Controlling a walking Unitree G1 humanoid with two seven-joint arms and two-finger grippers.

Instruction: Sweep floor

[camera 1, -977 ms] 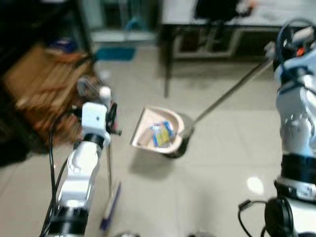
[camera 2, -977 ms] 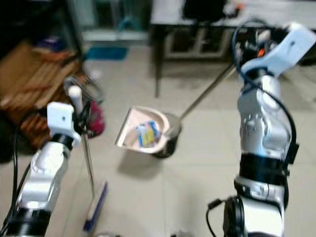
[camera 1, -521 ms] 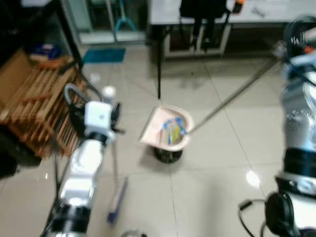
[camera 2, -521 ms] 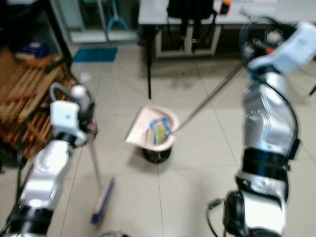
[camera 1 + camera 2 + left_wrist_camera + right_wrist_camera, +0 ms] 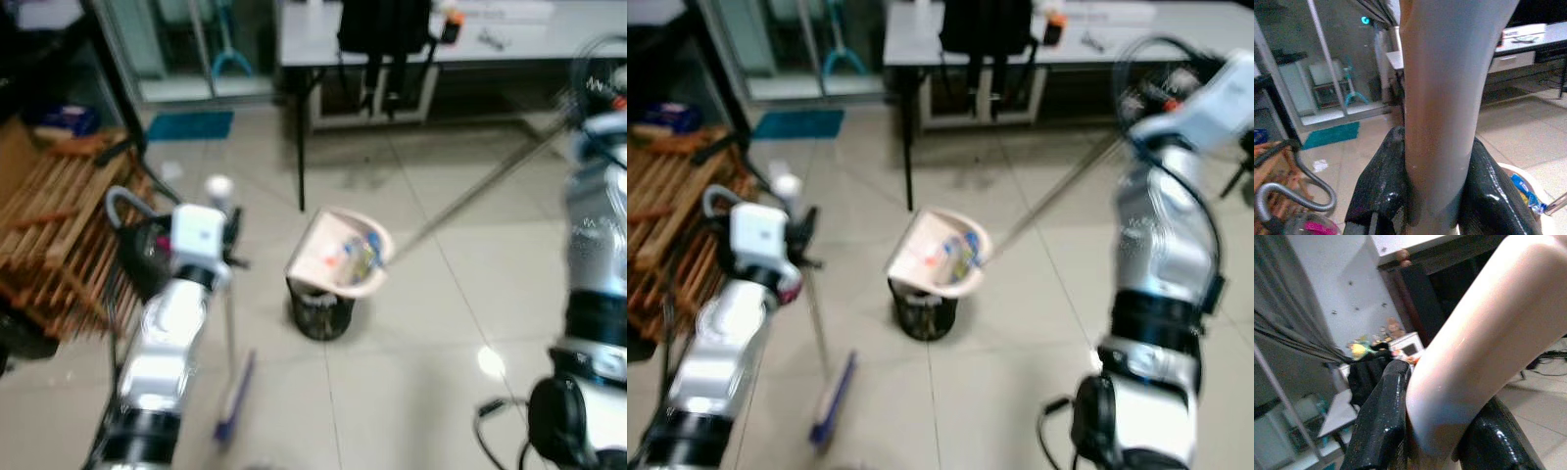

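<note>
My left gripper (image 5: 226, 257) is shut on the grey broom handle (image 5: 1437, 98), whose white tip (image 5: 218, 186) stands above my wrist. The blue brush head (image 5: 234, 397) rests on the tiles near my feet. My right gripper (image 5: 1444, 431), raised at the far right, is shut on the pale long handle (image 5: 480, 186) of the dustpan. The pinkish dustpan (image 5: 329, 257) hangs tilted just over a black mesh bin (image 5: 319, 306). A blue and yellow wrapper (image 5: 363, 257) lies in the pan.
A wooden rack (image 5: 49, 230) and a grey hose (image 5: 120, 202) stand close on my left. A table (image 5: 411, 18) with a black bag (image 5: 383, 22) hanging from it is behind the bin, its thin leg (image 5: 295, 147) nearby. A blue mat (image 5: 186, 125) lies by the glass door.
The camera has shifted and shows more of the room. The dustpan still sits over the bin, whose mesh side has come into sight. Both grippers keep their hold.
</note>
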